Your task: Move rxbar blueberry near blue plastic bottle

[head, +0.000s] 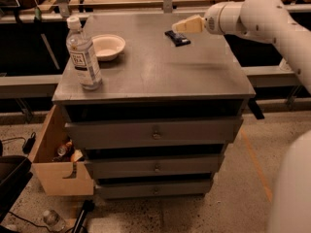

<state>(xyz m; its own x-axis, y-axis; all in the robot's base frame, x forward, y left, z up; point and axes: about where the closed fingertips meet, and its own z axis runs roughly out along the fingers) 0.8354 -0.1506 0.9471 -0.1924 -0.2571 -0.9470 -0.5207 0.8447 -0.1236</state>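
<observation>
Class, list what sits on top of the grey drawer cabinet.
Blue plastic bottle, cream bowl, rxbar blueberry; the pincer hovers close by the bar, covering the cabinet top behind it.
</observation>
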